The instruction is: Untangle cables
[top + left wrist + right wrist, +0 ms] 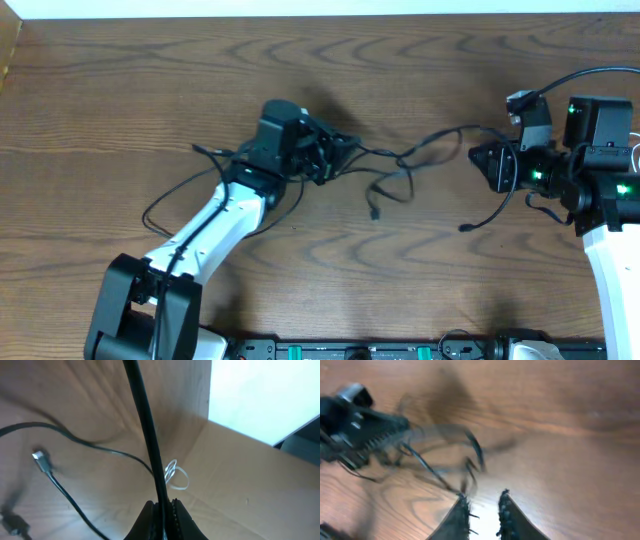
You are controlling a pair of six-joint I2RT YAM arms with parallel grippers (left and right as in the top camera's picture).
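**Left clamped on a strand, right barely parted at the far end of the tangle**

The cables [400,165] lie mid-table [150,80] as a loose black knot, directly between my two grippers. Its long axis runs side to side, roughly gripper to gripper.

The left gripper [330,155] sits at the knot's left end. In its wrist view the jaws are closed tight on one black cable [145,425], which runs straight up out of the fingertips. A silver plug [40,458] on another strand lies loose on the wood beside it.

The right gripper [478,163] is at the knot's right end, pointing left at it. Its wrist view is blurred, but there's a narrow gap between the fingers [462,510]. I see nothing in that gap. Strands end just ahead of the tips, and I can't tell whether they touch.

Left arm reaches diagonally in from the near-left corner with its wrist raised. Right arm comes in from the right edge.

My read: the left is the anchor. The next pull has to go along that side-to-side axis, and the right is nearer the free strands. One loose plug [373,212] hangs out on the near side and could snag.
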